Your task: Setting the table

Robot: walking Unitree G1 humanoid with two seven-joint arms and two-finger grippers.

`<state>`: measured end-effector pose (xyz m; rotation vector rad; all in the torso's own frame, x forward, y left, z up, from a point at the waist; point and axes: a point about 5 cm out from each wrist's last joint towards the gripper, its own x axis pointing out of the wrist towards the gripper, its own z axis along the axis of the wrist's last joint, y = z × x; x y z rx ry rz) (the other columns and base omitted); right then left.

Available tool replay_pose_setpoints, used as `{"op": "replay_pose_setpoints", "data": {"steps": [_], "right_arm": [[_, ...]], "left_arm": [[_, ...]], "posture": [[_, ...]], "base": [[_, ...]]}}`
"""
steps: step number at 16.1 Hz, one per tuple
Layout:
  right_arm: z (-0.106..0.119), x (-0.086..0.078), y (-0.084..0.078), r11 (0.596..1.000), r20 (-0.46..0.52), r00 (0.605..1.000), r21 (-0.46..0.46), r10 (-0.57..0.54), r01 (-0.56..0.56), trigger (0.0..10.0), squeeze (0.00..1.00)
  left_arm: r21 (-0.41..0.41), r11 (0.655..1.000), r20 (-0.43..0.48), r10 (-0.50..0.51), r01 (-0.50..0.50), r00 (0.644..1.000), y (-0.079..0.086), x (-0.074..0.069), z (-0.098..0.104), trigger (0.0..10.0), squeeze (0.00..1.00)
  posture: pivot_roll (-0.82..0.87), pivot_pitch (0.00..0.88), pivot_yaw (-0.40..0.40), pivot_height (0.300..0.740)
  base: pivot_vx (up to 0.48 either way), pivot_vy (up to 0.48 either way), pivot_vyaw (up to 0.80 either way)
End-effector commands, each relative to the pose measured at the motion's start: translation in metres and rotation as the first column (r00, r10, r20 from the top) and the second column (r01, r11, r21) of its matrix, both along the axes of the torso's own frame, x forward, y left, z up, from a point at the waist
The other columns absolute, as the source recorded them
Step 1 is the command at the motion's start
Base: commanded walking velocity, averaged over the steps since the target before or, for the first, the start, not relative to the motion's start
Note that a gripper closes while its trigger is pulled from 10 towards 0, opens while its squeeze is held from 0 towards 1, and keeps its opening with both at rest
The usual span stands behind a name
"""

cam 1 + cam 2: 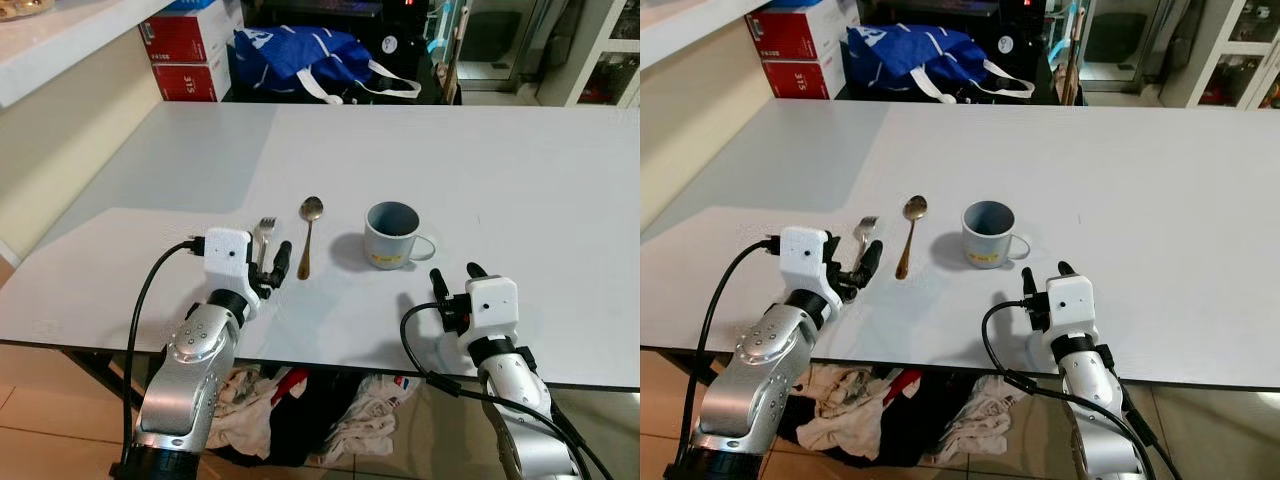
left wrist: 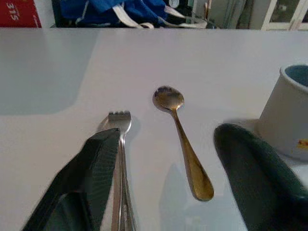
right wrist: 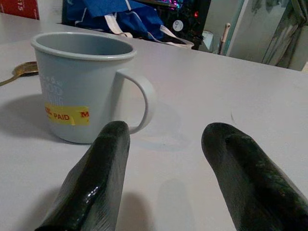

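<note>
Three items lie in a row on the white table [image 1: 520,180]: fork [image 2: 120,144], gold spoon [image 1: 308,233], grey mug [image 1: 392,235]. The left gripper [image 1: 274,262], fingers apart, covers the fork's handle, leaving the tines visible; contact cannot be judged. The right gripper [image 1: 455,279], fingers apart, rests empty near the mug's handle. Its sticker text is partly cut off.

Silver arms, white wrist blocks, black cables, black fingers [image 1: 283,258]
</note>
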<state>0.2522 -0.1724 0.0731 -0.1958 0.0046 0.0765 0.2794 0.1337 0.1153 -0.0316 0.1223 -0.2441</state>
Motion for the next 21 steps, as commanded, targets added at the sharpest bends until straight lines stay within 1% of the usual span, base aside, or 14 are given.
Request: {"op": "replay_pose_setpoints", "data": {"steps": [1, 3, 5, 8, 9, 10, 11, 12, 14, 15, 16, 18, 19, 21], "right_arm": [[0.002, 0.002, 0.002, 1.0, 0.001, 1.0, 0.001, 0.006, -0.006, 10.0, 0.0], [0.002, 0.0, 0.002, 1.0, 0.001, 1.0, 0.003, 0.008, -0.008, 10.0, 0.0], [0.003, -0.002, 0.004, 1.0, 0.002, 1.0, 0.011, 0.024, -0.024, 10.0, 0.0], [0.002, -0.005, 0.003, 1.0, -0.004, 1.0, 0.007, 0.027, -0.027, 10.0, 0.0], [0.001, -0.007, 0.001, 1.0, -0.01, 1.0, 0.003, 0.023, -0.023, 10.0, 0.0], [0.002, -0.007, 0.001, 1.0, -0.01, 1.0, 0.003, 0.023, -0.023, 10.0, 0.0], [0.002, -0.008, 0.0, 1.0, -0.012, 1.0, 0.004, 0.021, -0.021, 10.0, 0.0], [0.002, -0.008, 0.0, 1.0, -0.012, 1.0, 0.004, 0.02, -0.02, 10.0, 0.0], [0.003, -0.009, 0.0, 1.0, -0.012, 1.0, 0.003, 0.019, -0.019, 10.0, 0.0], [0.003, -0.011, 0.0, 1.0, -0.011, 1.0, 0.002, 0.019, -0.019, 10.0, 0.0], [0.003, -0.012, 0.0, 1.0, -0.012, 1.0, 0.002, 0.018, -0.018, 10.0, 0.0], [0.003, -0.015, 0.001, 1.0, -0.016, 1.0, 0.002, 0.015, -0.015, 10.0, 0.0], [0.003, -0.015, 0.001, 1.0, -0.017, 1.0, 0.002, 0.014, -0.014, 10.0, 0.0], [0.004, -0.017, 0.002, 1.0, -0.019, 1.0, 0.001, 0.013, -0.013, 10.0, 0.0]], "left_arm": [[0.001, 1.0, -0.001, -0.005, 0.005, 1.0, 0.001, 0.004, 0.002, 0.0, 0.0], [-0.007, 1.0, -0.014, -0.008, 0.008, 1.0, 0.001, 0.001, -0.001, 0.0, 0.0], [-0.045, 0.998, -0.029, -0.035, 0.033, 0.999, -0.003, 0.0, -0.002, 0.0, 0.0], [-0.013, 0.998, -0.034, -0.065, 0.065, 0.997, -0.003, 0.003, -0.003, 0.0, 0.0], [0.006, 0.998, -0.022, -0.067, 0.067, 0.998, -0.001, 0.012, 0.0, 0.0, 0.0], [0.011, 0.997, -0.017, -0.071, 0.071, 0.997, 0.0, 0.015, 0.002, 0.0, 0.0], [0.027, 0.997, -0.009, -0.075, 0.075, 0.997, 0.004, 0.026, 0.007, 0.0, 0.0], [0.037, 0.997, -0.009, -0.072, 0.072, 0.997, 0.007, 0.031, 0.008, 0.0, 0.0], [0.069, 0.995, -0.017, -0.065, 0.066, 0.998, 0.014, 0.05, 0.013, 0.0, 0.0], [0.088, 0.993, -0.015, -0.074, 0.075, 0.997, 0.014, 0.059, 0.017, 2.3, 0.0], [0.105, 0.992, -0.014, -0.073, 0.074, 0.997, 0.014, 0.066, 0.02, 10.0, 0.0], [0.116, 0.989, -0.027, -0.093, 0.095, 0.995, 0.009, 0.082, 0.022, 10.0, 0.0], [0.115, 0.988, -0.033, -0.1, 0.104, 0.994, 0.007, 0.085, 0.022, 10.0, 0.0], [0.115, 0.98, -0.065, -0.154, 0.161, 0.986, -0.005, 0.093, 0.02, 10.0, 0.0]], "posture": [[-0.13, 0.0, 0.066, 0.731], [-0.13, 0.0, 0.065, 0.731], [-0.13, 0.0, 0.063, 0.731], [-0.13, 0.0, 0.065, 0.731], [-0.14, 0.0, 0.067, 0.731], [-0.14, 0.0, 0.069, 0.731], [-0.15, 0.0, 0.071, 0.731], [-0.15, 0.0, 0.071, 0.731], [-0.17, 0.001, 0.076, 0.731], [-0.17, 0.003, 0.077, 0.731], [-0.17, 0.005, 0.078, 0.731], [-0.19, 0.014, 0.084, 0.731], [-0.19, 0.017, 0.086, 0.731], [-0.2, 0.025, 0.092, 0.731]], "base": [[0.0, 0.0, 0.0], [0.0, 0.0, 0.0], [0.0, 0.0, 0.0], [0.0, 0.0, 0.0], [0.0, 0.0, 0.0], [0.0, 0.0, 0.0], [0.0, 0.0, 0.0], [0.0, 0.0, 0.0], [0.0, 0.0, 0.0], [0.0, 0.0, 0.0], [0.0, 0.0, 0.0], [0.0, 0.0, 0.0], [0.0, 0.0, 0.0], [0.0, 0.0, 0.0]]}}
